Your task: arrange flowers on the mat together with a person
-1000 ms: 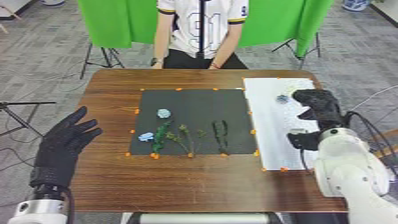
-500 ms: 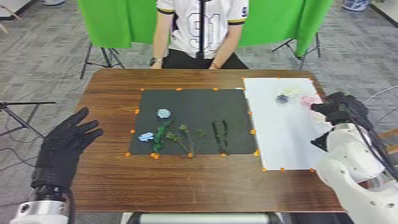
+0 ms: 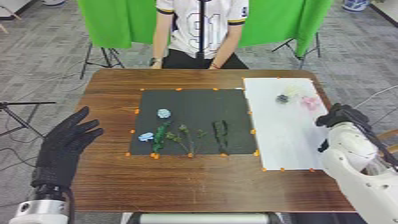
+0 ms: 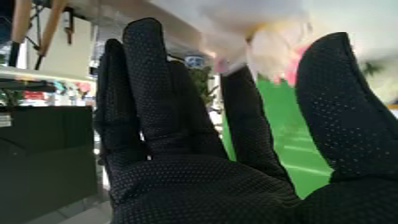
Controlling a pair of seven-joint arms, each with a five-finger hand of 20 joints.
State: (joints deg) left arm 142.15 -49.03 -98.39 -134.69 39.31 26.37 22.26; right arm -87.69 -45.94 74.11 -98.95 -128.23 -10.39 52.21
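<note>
The brown table [image 3: 178,187] spans the middle of the head view. On it, left of centre, lies the dark mat [image 3: 191,100]; the white mat [image 3: 289,142] lies right of centre. The left hand [image 3: 60,145] is at the frame's left, fingers relaxed and apart, holding nothing. The right hand [image 3: 342,117] is at the right, beside the white mat; the wrist view shows its fingers straight, thumb apart, palm bare, with blurred pale petals [image 4: 280,52] by the fingertips, contact unclear. Lower on the dark mat lie leafy stems [image 3: 185,137], a dark green strand [image 3: 220,136] and a green stem [image 3: 160,137]. Toward the upper right, a pink flower [image 3: 311,103], a cream flower [image 3: 293,90] and a grey-blue flower [image 3: 282,99] cluster on the white mat; two pale blue blossoms [image 3: 163,113] sit left on the dark one.
</note>
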